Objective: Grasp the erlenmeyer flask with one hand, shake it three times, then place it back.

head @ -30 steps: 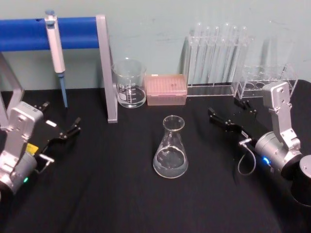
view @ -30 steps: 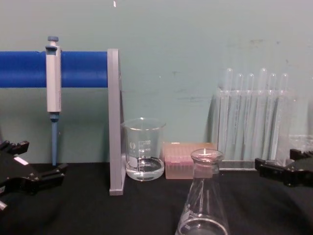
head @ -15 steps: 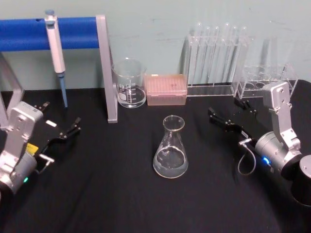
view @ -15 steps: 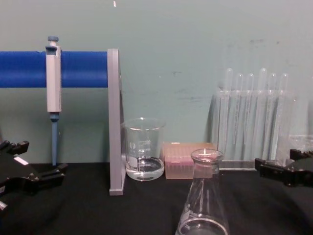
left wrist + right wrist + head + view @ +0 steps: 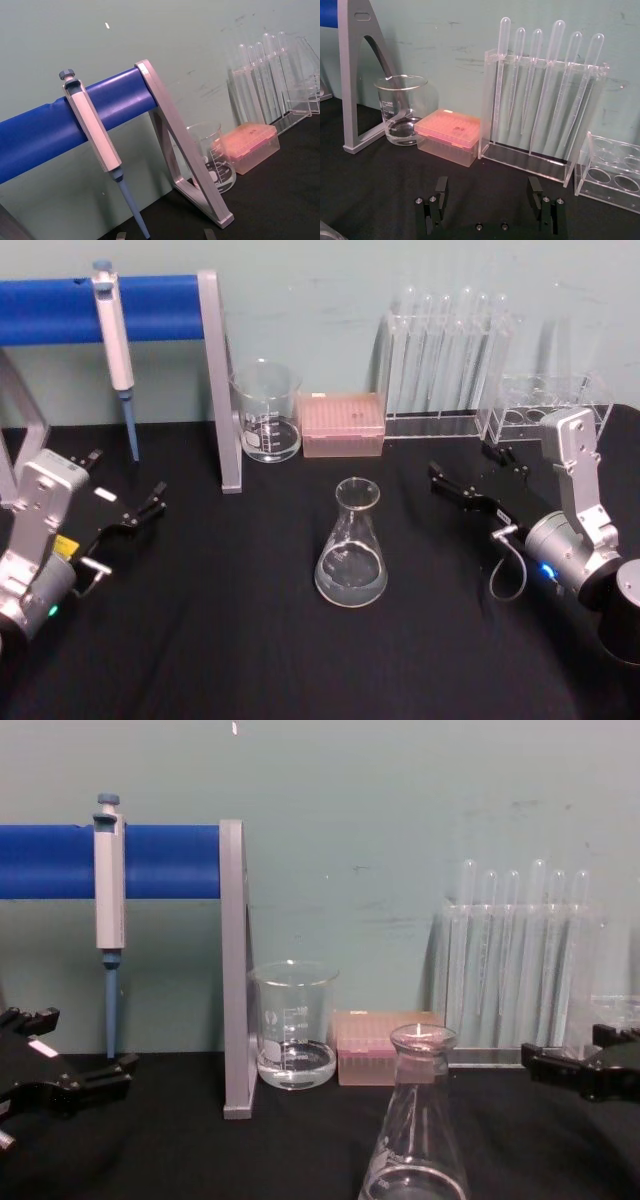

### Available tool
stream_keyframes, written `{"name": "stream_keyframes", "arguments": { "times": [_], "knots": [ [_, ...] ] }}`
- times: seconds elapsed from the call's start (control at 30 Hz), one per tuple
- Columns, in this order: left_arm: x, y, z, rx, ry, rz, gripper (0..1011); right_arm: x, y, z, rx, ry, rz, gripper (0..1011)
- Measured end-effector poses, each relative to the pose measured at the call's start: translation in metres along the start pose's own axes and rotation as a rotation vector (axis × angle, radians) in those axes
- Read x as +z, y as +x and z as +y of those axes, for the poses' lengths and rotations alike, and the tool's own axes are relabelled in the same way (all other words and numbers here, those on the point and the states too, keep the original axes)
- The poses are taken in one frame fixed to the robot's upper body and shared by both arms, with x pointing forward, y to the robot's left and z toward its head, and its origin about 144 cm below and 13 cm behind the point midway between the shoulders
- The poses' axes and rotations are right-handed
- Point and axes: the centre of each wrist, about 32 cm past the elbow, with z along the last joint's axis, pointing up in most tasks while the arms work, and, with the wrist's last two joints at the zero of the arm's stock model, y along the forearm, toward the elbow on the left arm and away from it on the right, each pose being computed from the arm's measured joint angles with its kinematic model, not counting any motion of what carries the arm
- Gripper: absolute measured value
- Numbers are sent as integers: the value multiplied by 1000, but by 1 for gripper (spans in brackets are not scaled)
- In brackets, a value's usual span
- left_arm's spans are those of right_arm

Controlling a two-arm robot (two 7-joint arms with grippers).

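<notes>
A: Is anything changing since a moment ago?

B: Nothing is moving. On the black table [image 5: 230, 650], the clear conical glass erlenmeyer flask [image 5: 351, 558] is standing upright, untouched. The black two-fingered right gripper [image 5: 470, 472] is waiting well right of it, jaws spread wide.

A: And the other one?

B: The black left gripper [image 5: 122, 478] is idling well left of it, jaws also parted. The grasp isn't beginning yet.

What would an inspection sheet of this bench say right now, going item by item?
Surface: black table, nothing spilled.
Job's things: flask upright mid-table, a little clear liquid inside, untouched.
Clutter: beaker, pink tip box, pipette rack, tube rack along the back; pipette hanging on the blue stand.
Grippers: left gripper open, at table's left; right gripper open, at table's right; both apart from the flask.
Cables: grey cable looped at the right arm.
Surroundings: pale green wall.
</notes>
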Motion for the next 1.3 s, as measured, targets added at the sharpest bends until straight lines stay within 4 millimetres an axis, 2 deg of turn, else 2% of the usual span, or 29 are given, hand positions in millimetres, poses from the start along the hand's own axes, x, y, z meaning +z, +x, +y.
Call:
{"name": "stream_keyframes", "arguments": {
  "times": [1.3],
  "knots": [
    [0, 0, 0, 0, 0, 0, 1001, 0, 0, 0, 0, 0, 0, 1000]
  ]
}}
